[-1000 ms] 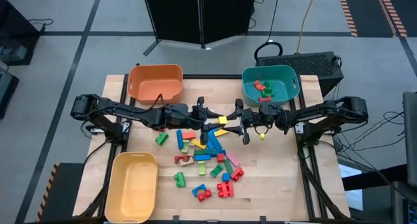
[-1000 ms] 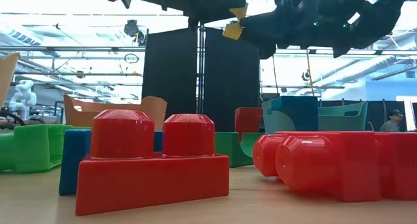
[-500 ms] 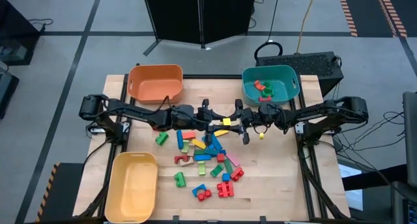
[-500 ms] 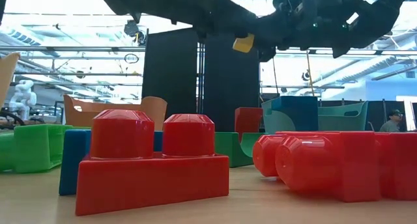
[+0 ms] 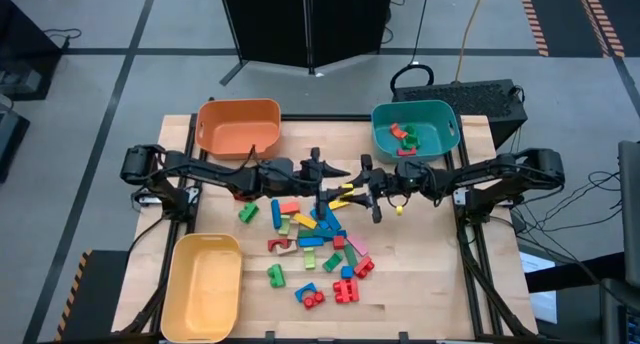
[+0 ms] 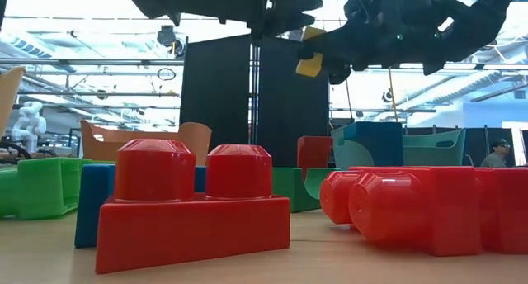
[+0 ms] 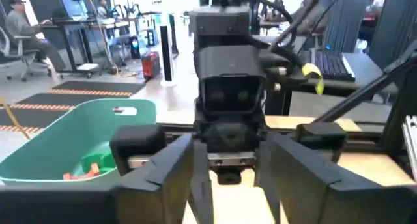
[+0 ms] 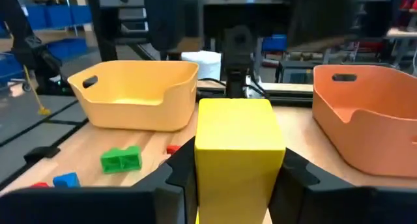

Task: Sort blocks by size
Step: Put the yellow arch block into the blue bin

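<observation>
Wooden surface (image 5: pixel 430 274) is seen at centre frame in the high view, with an orange bin (image 5: pixel 238 127) at its upper left, a teal bin (image 5: pixel 415 130) at upper right and a yellow bin (image 5: pixel 206 284) at lower left. Blocks (image 5: pixel 315 244) are scattered loose in the middle of the surface, below the two arms; a few red and green ones lie in the teal bin.

Both arms are stretched inward from the sides and meet just above the pile. Right end effector (image 5: pixel 355 191) is closed on a yellow block (image 8: pixel 238 149), which is gripped between its two fingers in the right wrist view and is held clear of the surface in the low view (image 6: pixel 310 63). Left end effector (image 5: pixel 328 171) is placed directly opposite, its fingers (image 7: pixel 163 168) spread apart, nothing between them; the yellow block is just beside their tips.
</observation>
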You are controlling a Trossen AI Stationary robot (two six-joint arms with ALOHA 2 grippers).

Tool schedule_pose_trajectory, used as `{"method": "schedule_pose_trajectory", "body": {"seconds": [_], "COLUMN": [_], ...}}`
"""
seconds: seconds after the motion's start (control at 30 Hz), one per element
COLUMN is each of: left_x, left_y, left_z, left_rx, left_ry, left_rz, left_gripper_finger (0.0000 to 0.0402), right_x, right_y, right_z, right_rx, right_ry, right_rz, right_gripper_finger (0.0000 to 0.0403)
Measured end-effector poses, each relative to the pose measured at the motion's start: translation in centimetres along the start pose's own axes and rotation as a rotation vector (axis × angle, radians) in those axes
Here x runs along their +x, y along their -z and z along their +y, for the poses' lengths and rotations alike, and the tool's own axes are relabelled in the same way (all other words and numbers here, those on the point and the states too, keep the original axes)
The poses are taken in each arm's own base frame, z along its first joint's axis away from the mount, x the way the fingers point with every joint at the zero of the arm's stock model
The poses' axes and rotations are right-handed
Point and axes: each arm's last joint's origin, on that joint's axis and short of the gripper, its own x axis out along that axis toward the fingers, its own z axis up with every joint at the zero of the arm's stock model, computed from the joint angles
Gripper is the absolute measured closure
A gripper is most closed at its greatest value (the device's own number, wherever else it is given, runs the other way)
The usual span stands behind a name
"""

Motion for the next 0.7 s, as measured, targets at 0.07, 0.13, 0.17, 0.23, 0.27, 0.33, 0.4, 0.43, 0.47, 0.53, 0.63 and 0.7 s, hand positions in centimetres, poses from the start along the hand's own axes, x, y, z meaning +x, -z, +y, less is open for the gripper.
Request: {"method": "schedule_pose_trajectory", "body": {"seconds": [0.07, 0.13, 0.17, 0.23, 0.27, 0.33, 0.4, 0.43, 0.47, 0.53, 0.63, 0.7], "left_x": [0.0, -0.3, -0.6, -1.4, -1.7, -2.5, -3.2, -3.6, -4.0, -4.5, -5.1, -5.2], "left_y": [0.1, -0.3, -0.7, -1.7, -2.0, -2.7, -3.3, -3.7, -3.9, -3.9, -3.1, -2.7], "left_z": [0.0, -0.1, -0.1, -0.1, -0.1, 0.0, 0.1, 0.1, 0.1, 0.0, -0.3, -0.4], "left_rx": [-0.006, -0.001, 0.0, 0.016, 0.017, 0.018, 0.019, 0.019, 0.02, 0.023, 0.028, 0.03], "left_ry": [0.005, 0.03, 0.045, 0.061, 0.061, 0.061, 0.055, 0.05, 0.043, 0.023, -0.004, -0.022], "left_rz": [0.009, 0.009, -0.001, 0.004, 0.006, 0.033, 0.044, 0.044, 0.056, 0.07, 0.099, 0.107], "left_gripper_finger": [0.0183, 0.0168, 0.0162, 0.0157, 0.0157, 0.0156, 0.0156, 0.0156, 0.0156, 0.0156, 0.0156, 0.0156], "right_x": [-0.1, -0.1, -0.2, -0.3, -0.5, -0.9, -1.4, -1.8, -2.2, -3.1, -4.5, -5.5], "right_y": [0.0, 0.2, 0.3, 0.3, 0.4, 0.4, 0.1, 0.0, -0.2, -0.6, -1.2, -1.4], "right_z": [-0.2, -0.4, -0.6, -1.0, -1.3, -1.8, -2.4, -2.8, -3.1, -3.7, -4.5, -5.0], "right_rx": [-0.001, 0.005, 0.007, 0.01, 0.01, 0.017, 0.023, 0.027, 0.027, 0.017, -0.003, -0.018], "right_ry": [0.007, 0.025, 0.041, 0.082, 0.098, 0.126, 0.155, 0.172, 0.188, 0.233, 0.334, 0.406], "right_rz": [-0.001, 0.02, 0.029, 0.048, 0.059, 0.086, 0.095, 0.105, 0.113, 0.122, 0.157, 0.186], "right_gripper_finger": [0.029, 0.0288, 0.0287, 0.0287, 0.0288, 0.0288, 0.0287, 0.0287, 0.0286, 0.0286, 0.0287, 0.0287]}}
